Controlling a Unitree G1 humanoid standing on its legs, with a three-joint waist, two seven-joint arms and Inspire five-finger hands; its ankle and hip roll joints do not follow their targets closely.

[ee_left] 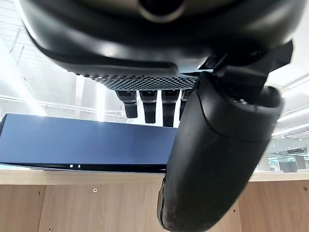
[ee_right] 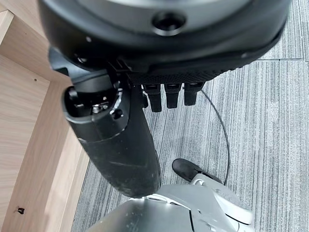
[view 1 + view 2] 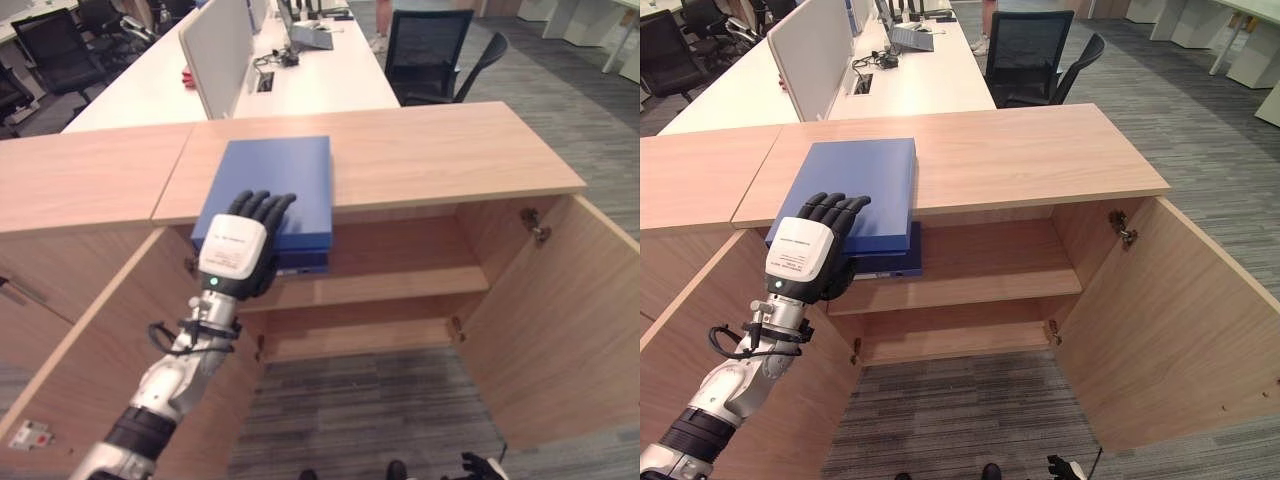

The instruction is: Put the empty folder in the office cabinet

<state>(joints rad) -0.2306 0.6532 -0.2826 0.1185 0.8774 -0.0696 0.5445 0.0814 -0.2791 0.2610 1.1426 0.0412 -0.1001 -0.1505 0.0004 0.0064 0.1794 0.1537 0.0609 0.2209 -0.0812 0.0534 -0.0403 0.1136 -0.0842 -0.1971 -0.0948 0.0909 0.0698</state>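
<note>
Your blue folder [image 3: 272, 190] lies flat on the wooden top of the office cabinet [image 3: 450, 150], toward its left half, with its near edge jutting out past the cabinet's front lip so that it overhangs the open interior. Your left robot hand [image 3: 243, 245] is at that overhanging near edge: the fingers [image 3: 262, 208] lie extended across the top of the cover, and in the left wrist view you can see the thumb [image 1: 217, 154] reaching below the folder's [image 1: 87, 142] edge, so the hand brackets the edge; from these views you cannot tell whether the thumb actually presses the underside, so the hand reads as spread rather than clamped. Both cabinet doors stand open: the right door [image 3: 560, 320] swings out toward you on the right, the left door [image 3: 90, 350] on the left beneath your arm. Inside, a wooden shelf [image 3: 400, 285] runs across the cabinet, just below the folder's overhanging edge. Your right robot hand [image 2: 166, 96] hangs low over the grey carpet [image 2: 260, 121] beside the cabinet, its fingers relaxed and apart, touching nothing. Behind the cabinet you have a long white desk [image 3: 320, 80] with a divider panel [image 3: 215, 50], and a black office chair [image 3: 430, 55] beside it.
</note>
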